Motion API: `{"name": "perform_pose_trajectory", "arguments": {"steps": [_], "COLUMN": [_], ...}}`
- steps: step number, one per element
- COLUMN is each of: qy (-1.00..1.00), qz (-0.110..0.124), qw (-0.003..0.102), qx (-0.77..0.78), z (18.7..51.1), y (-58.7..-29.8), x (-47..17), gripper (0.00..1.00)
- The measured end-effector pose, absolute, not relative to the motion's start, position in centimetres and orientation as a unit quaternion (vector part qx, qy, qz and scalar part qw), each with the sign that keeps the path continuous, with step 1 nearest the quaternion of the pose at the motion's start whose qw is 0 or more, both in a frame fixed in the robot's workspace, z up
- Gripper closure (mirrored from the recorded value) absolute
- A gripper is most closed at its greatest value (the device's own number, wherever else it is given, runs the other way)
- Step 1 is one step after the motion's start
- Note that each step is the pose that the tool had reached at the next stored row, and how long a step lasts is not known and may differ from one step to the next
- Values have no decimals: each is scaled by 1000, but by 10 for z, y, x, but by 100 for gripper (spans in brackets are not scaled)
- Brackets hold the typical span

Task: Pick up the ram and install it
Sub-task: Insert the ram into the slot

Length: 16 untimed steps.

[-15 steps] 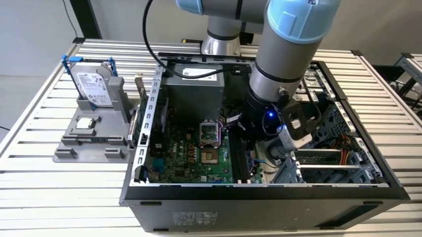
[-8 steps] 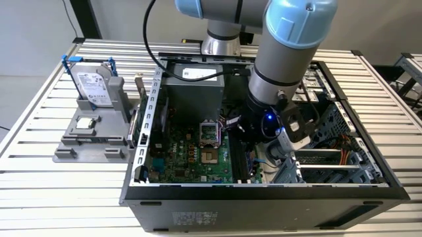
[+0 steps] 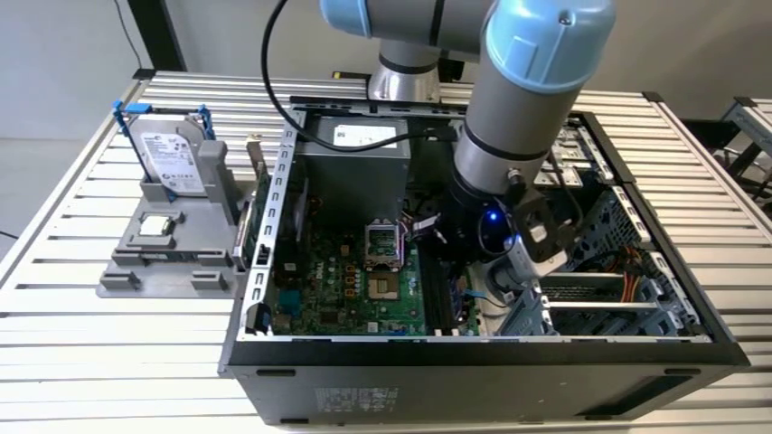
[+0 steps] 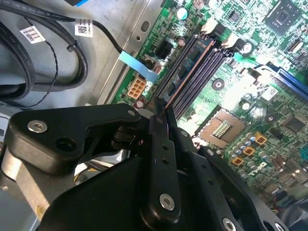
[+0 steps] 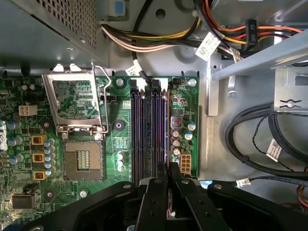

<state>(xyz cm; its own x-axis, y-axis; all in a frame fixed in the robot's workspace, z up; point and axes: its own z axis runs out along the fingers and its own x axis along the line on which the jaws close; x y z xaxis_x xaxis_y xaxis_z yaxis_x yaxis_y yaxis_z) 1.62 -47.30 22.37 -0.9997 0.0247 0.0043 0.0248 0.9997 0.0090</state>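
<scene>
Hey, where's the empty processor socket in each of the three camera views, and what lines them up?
Exterior view: the processor socket sits mid-motherboard, on the exterior view's left of the arm.
Second wrist view: the socket lies beyond the memory slots.
First wrist view: it adjoins its raised metal frame.
Shared landmark: the parallel memory slots alongside it.

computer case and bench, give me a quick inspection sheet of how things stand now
surface: slatted metal table carrying an open computer case
job's things: the ram lies along the outermost motherboard slot
clutter: hard drive upright in a grey holder and processor chip below it, at the exterior view's left
gripper: gripper down inside the case, closed on the ram's edge
cables: coloured wire bundle and black cables beside the board
surroundings: grey floor
</scene>
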Motion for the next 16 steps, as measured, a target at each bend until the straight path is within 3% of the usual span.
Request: {"name": "perform_pose_trajectory", "arguments": {"steps": [16], "qy": [-1000], "qz": [-4], "qw": [6], "qx": [-12], "z": [222], "y": [-474], "x": [17], "gripper": [100]}}
